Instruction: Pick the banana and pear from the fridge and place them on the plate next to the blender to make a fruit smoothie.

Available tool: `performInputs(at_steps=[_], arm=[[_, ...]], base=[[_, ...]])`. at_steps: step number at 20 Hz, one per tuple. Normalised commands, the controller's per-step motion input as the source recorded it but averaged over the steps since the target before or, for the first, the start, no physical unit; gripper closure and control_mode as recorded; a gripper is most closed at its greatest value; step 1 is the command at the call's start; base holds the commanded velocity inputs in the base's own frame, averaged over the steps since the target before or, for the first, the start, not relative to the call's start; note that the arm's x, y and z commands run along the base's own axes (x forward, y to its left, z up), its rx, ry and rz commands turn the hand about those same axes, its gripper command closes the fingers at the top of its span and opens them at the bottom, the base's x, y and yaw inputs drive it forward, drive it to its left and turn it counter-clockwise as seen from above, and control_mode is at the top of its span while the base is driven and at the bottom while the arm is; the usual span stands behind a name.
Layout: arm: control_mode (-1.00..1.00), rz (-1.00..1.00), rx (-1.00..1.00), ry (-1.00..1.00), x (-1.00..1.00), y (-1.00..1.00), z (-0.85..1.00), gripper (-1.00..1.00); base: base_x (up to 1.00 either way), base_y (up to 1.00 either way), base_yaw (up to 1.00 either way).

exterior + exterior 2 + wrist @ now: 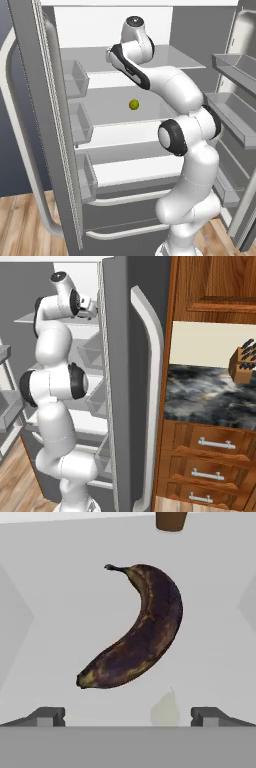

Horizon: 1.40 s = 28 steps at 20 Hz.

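Hand view is showing me the hand (pixel 128 717) hovering with jaws spread wide, grasping nothing, over the curved, dark brown-black banana (pixel 135 629) lying flat on the white fridge shelf (pixel 50 637), so I am lining up to straddle it.

Knife block (pixel 243 363), brown wood w/ dark handles sticking up, sits at far right edge of the worktop (pixel 210 398), partly cut off by frame. Worktop is dark marbled stone, grey-black w/ pale veins. Cream wall panel behind it. Above: wooden upper cabinet (pixel 220 283), reddish-brown, framed door. Below worktop: wooden drawers (pixel 212 456) stacked in same finish, each w/ a silver bar handle; three handles seen. Wood plank floor (pixel 25 225), light brown, also at lower left in right base view. Dark blue-grey wall (pixel 10 150) at far left. Amber-brown bottle (pixel 171 519), just its bottom end showing at top edge of hand view, standing on white surface.
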Motion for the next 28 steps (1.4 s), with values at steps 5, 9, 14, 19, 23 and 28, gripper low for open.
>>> performInputs(at_steps=[5, 9, 14, 19, 23, 28], arm=[[-1.00, 0.00, 0.00, 0.00, 0.42, 0.12, -0.01, -1.00], [-1.00, 0.00, 0.00, 0.03, 0.31, 0.02, -0.05, -1.00], [-1.00, 0.00, 0.01, 0.05, 0.24, 0.00, -0.22, -1.00], [-1.00, 0.00, 0.02, 0.01, 0.01, -0.09, -0.60, 1.00], [-1.00, 0.00, 0.04, -0.02, 0.00, -0.11, -0.30, 1.00], [-1.00, 0.00, 0.00, -0.02, -0.15, 0.00, -0.01, 1.00]], base=[[0.00, 0.00, 0.00], [0.00, 0.00, 0.00], [0.00, 0.00, 0.00], [0.00, 0.00, 0.00], [0.00, 0.00, 0.00], [0.00, 0.00, 0.00]])
